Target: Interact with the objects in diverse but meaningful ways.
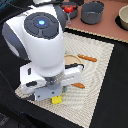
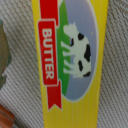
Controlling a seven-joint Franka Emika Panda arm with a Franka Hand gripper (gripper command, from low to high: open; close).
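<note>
Woven placemat [image 1: 100, 65] lies on black table [image 1: 116, 95].

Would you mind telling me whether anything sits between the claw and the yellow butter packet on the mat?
Nothing visible does. The wrist view looks straight onto the yellow rectangular butter packet with nothing across it. In the exterior view the claw hangs just above the packet's one showing corner, the arm hiding the rest; its jaws cannot be made out.

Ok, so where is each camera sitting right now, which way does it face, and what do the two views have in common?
Exterior view: off the arm, raised, looking down over the placemat; the white arm fills the middle, hiding the gripper's jaws above the yellow butter packet.
Wrist view: on the wrist, pointing straight down, close on the butter packet lying on the woven mat; no part of the robot shows.
Shared: the butter packet and the mat beneath it.
</note>
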